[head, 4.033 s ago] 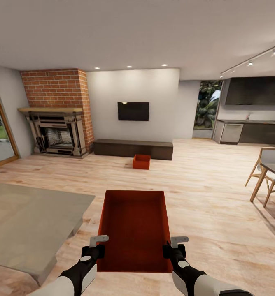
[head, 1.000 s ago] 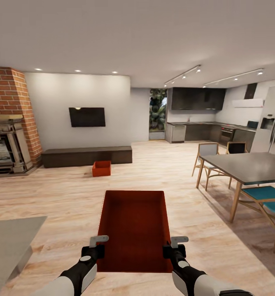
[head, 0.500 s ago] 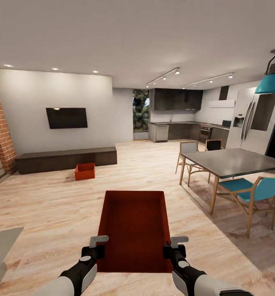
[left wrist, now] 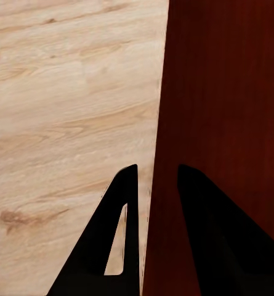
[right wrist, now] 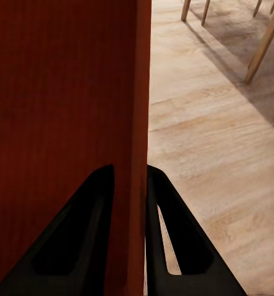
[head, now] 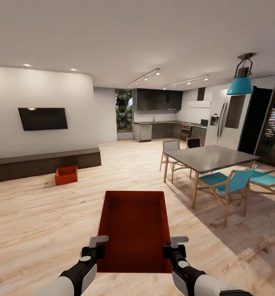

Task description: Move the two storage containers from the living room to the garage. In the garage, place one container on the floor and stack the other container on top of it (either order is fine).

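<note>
- One storage container [head: 134,230] is held out in front of the robot, above the wood-plank floor [head: 38,222], open top up, roughly level.
- Left gripper [head: 97,245] is clamped over the container's left wall near the nearest corner; in the left wrist view the wall [left wrist: 154,185] is seen pinched between the fingers [left wrist: 127,234], one outside, one inside.
- Right gripper [head: 176,246] is closed likewise on the right wall; the wall edge [right wrist: 137,154] is pinched between dark fingers [right wrist: 167,228].
- Second container [head: 66,175] is seen on the floor just in front of the low dark bench [head: 43,162], well apart from the robot.
- Dining table [head: 209,158] and chairs are seen to the right; the garage is not in view.
- Handling, judged: likely light and empty, walls thin and stiff but possibly flexing under a pinch; smooth walls may slip, so the grip is best kept on opposite long walls and the bin kept level.
</note>
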Robot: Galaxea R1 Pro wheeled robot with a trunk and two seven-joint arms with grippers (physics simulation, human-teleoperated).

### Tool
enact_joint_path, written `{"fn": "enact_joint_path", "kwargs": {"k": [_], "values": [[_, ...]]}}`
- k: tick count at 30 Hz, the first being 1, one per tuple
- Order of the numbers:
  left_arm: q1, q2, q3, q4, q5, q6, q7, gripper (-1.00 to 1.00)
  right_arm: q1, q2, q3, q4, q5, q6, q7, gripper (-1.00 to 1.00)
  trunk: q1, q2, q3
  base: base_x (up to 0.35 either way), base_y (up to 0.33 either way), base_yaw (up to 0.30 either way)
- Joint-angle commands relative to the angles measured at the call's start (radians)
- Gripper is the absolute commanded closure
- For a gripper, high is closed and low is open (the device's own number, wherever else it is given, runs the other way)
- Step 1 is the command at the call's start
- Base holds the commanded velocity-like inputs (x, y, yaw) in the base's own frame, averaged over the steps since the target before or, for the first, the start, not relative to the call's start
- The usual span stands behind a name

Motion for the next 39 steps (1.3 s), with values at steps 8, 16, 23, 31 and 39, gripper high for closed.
{"fn": "enact_joint_path", "kwargs": {"k": [8, 16, 23, 31, 39], "values": [[0.0, 0.002, 0.016, 0.004, 0.005, -0.005, 0.017, 1.0, -0.002, 0.001, -0.035, -0.002, 0.025, -0.006, -0.006, 1.0, 0.0, -0.001, -0.002, 0.0, 0.0, -0.278], [0.0, 0.003, 0.016, 0.004, 0.006, -0.005, 0.017, 1.0, -0.002, 0.001, -0.034, -0.002, 0.025, -0.006, -0.006, 1.0, 0.0, -0.001, -0.002, 0.0, 0.0, -0.278], [0.0, 0.003, 0.016, 0.004, 0.005, -0.003, 0.017, 1.0, -0.002, 0.001, -0.034, -0.002, 0.025, -0.006, -0.007, 1.0, 0.0, -0.001, -0.002, 0.0, 0.0, -0.277], [0.0, 0.002, 0.016, 0.004, 0.004, 0.001, 0.018, 1.0, -0.002, 0.001, -0.035, -0.002, 0.025, -0.006, -0.007, 1.0, 0.0, -0.001, -0.002, 0.0, 0.0, -0.277], [0.0, 0.002, 0.016, 0.005, 0.005, 0.003, 0.017, 1.0, -0.002, 0.001, -0.034, -0.002, 0.025, -0.006, -0.007, 1.0, 0.0, -0.001, -0.002, 0.0, 0.0, -0.278]]}}
